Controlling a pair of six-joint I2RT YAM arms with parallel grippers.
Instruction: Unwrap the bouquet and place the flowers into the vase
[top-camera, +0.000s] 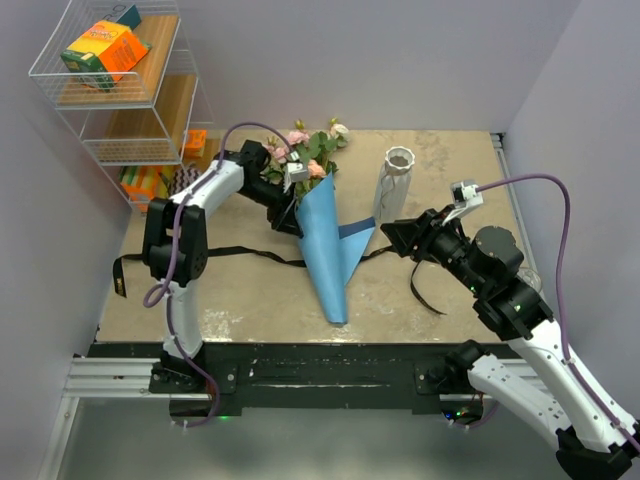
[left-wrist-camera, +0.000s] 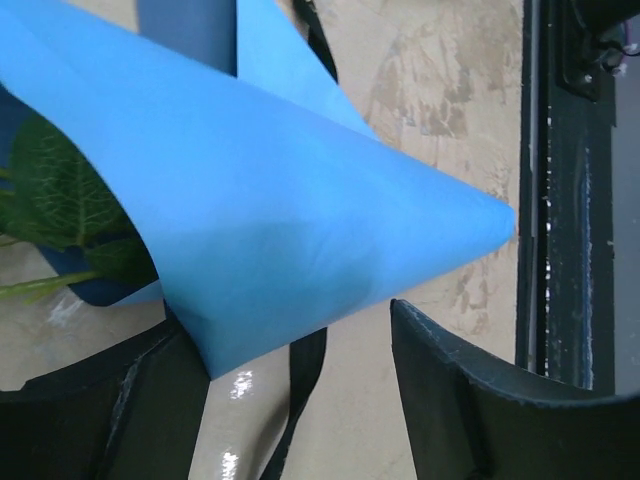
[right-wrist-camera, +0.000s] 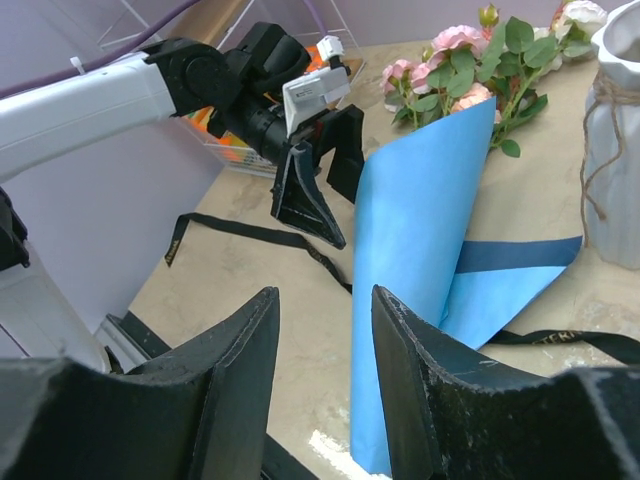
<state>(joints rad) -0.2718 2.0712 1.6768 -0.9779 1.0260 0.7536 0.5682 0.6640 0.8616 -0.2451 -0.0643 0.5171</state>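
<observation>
The bouquet (top-camera: 330, 240) lies on the table as a blue paper cone, tip toward the near edge. Its flowers (top-camera: 312, 150), pink and peach roses with green leaves, stick out at the far end. The thin black ribbon (top-camera: 250, 255) lies loose across the table under the cone. My left gripper (top-camera: 290, 222) is open at the cone's left side, with the paper's edge (left-wrist-camera: 300, 240) showing between its fingers (left-wrist-camera: 460, 390). My right gripper (top-camera: 390, 238) hovers open and empty just right of the cone. The white ribbed vase (top-camera: 393, 185) stands upright behind it.
A wire shelf (top-camera: 110, 70) with colourful boxes stands at the far left corner. A black rail (top-camera: 330, 365) runs along the table's near edge. A loop of ribbon (top-camera: 422, 285) lies under the right arm. A wall borders the right side.
</observation>
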